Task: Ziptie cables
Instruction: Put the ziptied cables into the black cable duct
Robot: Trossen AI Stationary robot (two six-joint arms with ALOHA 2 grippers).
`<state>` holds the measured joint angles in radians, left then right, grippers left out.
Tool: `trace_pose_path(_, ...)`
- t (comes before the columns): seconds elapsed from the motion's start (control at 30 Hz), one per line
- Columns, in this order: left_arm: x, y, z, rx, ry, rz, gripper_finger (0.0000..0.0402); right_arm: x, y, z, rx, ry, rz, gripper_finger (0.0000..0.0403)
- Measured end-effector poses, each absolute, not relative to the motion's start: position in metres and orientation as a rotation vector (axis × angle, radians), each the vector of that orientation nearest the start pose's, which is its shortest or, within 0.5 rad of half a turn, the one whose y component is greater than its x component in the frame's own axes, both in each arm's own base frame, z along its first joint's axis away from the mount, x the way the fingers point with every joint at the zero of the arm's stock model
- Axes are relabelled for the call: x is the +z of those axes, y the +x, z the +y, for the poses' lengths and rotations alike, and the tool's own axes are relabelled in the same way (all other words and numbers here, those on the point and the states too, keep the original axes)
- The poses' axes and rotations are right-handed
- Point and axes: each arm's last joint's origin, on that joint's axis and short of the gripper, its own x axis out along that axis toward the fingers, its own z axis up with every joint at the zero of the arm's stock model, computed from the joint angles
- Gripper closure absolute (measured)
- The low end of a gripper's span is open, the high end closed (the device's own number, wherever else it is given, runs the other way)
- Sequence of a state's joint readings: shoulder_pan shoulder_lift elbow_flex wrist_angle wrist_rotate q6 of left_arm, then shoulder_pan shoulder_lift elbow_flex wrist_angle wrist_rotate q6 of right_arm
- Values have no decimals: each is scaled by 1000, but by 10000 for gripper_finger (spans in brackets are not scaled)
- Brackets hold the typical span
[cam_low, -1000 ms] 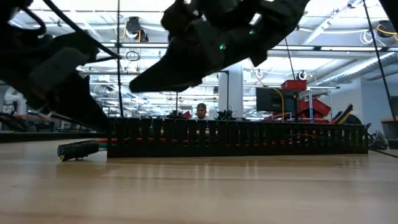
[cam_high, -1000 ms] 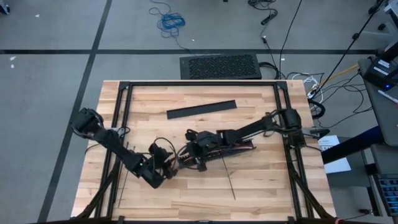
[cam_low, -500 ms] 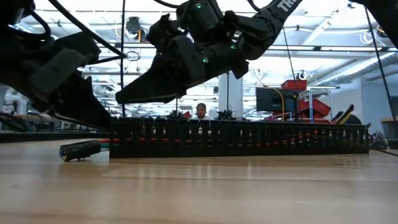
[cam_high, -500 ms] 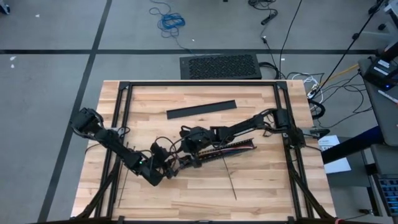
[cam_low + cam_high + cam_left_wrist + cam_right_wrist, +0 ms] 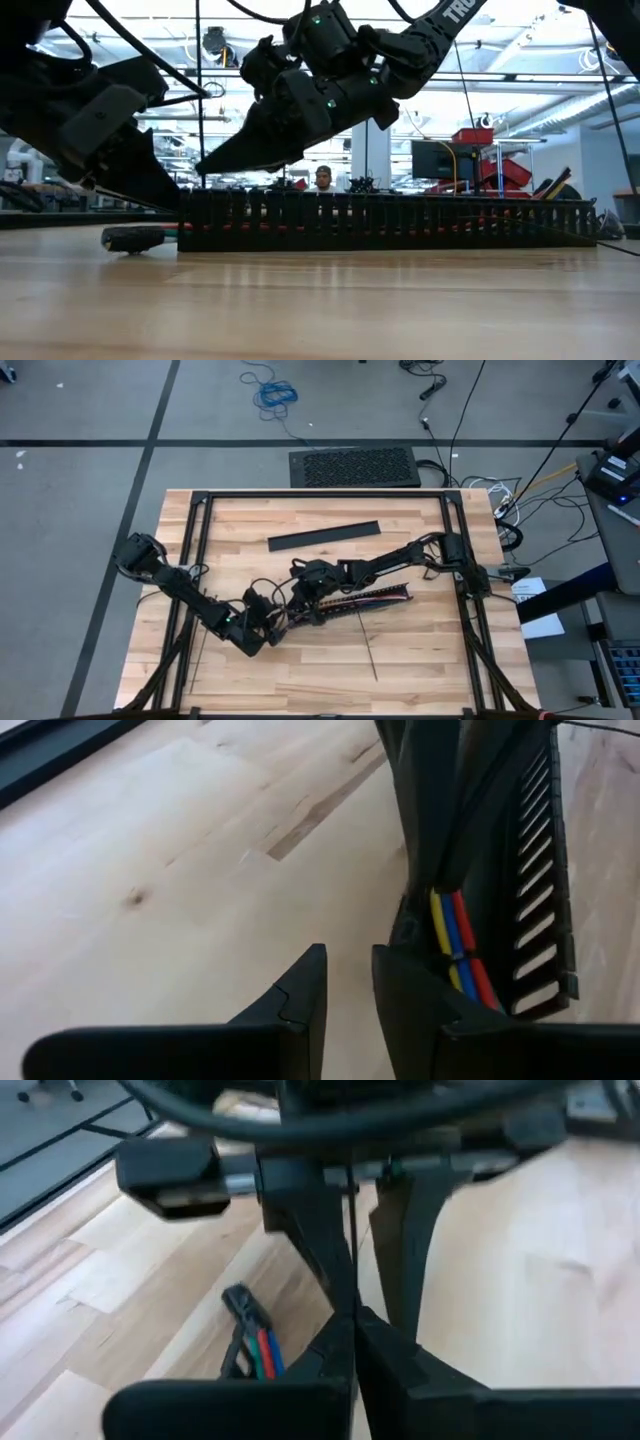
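Observation:
The cables [image 5: 455, 945], coloured wires, lie in a long black slotted channel [image 5: 380, 222] in the middle of the table [image 5: 300, 680]. Their black-wrapped end [image 5: 240, 1305] sticks out of the channel's left end. My right gripper [image 5: 352, 1342] hovers over that end, shut on a thin black ziptie [image 5: 352, 1240]. My left gripper [image 5: 348, 995] faces it from the left, just above the wood beside the channel's end. Its fingers stand a narrow gap apart, and the left wrist view shows nothing between them. My right gripper pinches the ziptie [image 5: 352, 1295] between its two fingertips. The strap runs straight on from the fingers, clear of the table, and does not pass between my left gripper's two fingers [image 5: 312, 1230]. Whether it touches those fingers I cannot tell.
A flat black strip [image 5: 325, 535] lies toward the far edge. A loose thin strap [image 5: 371, 652] lies on the near right part of the wood. Black frame rails [image 5: 190, 560] run along the table's left and right sides. A person [image 5: 323, 178] sits in the room beyond.
My right gripper has moved toward the table's left, closer to my left gripper, and has come down a little over the channel's left end.

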<state>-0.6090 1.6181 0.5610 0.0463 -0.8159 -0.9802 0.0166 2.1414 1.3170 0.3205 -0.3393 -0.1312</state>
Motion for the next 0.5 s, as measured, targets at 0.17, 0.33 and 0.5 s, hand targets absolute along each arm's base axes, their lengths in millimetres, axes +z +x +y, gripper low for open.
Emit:
trace_pose_path(0.17,109,219,-127,513,-255,580,322,136,454,18,324,-46,539,402)
trace_pose_path(0.33,113,223,-129,466,-207,560,322,137,453,25,280,-70,552,403)
trace_pose_path(0.5,113,226,-126,468,-184,560,323,142,452,30,261,-84,547,403)
